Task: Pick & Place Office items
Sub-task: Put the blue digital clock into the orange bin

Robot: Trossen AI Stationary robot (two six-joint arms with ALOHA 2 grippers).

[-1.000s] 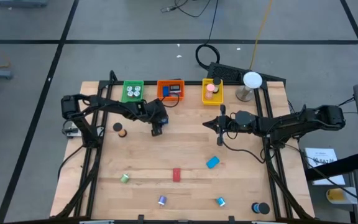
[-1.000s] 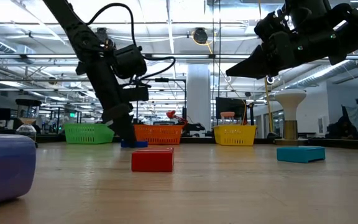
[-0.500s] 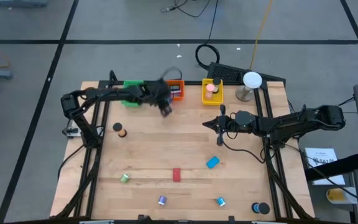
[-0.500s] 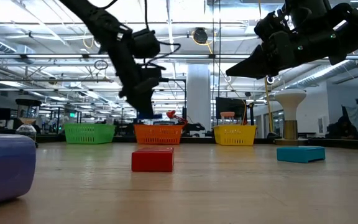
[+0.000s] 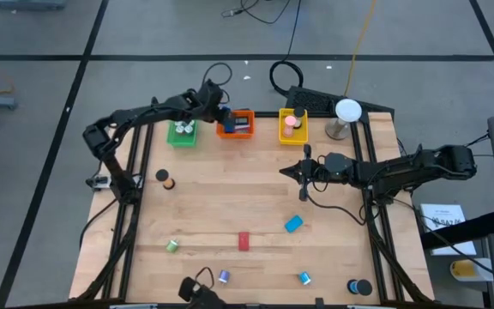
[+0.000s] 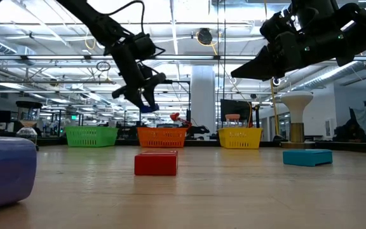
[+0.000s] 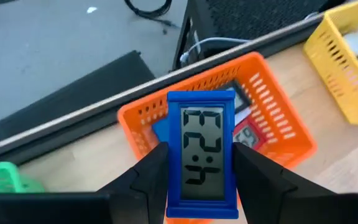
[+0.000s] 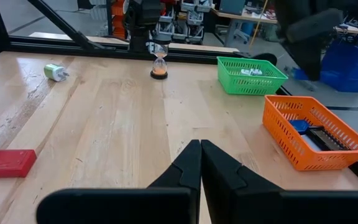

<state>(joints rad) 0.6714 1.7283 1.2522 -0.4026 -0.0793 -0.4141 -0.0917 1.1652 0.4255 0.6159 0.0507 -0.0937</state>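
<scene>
Right now the left gripper (image 7: 199, 171) hangs above the orange slatted plastic tray (image 7: 278, 121), fingers clamped on a small blue-framed digital clock (image 7: 202, 152). It looks like the placing step; next it likely needs lowering and letting go. The right gripper (image 8: 200, 163) waits mid-table, fingers together.

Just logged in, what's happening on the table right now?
The left gripper holds a blue digital clock above the orange tray, which already has items inside. The right gripper is shut and empty over mid-table. A red block, a blue block and several small pieces are scattered on the table.
</scene>
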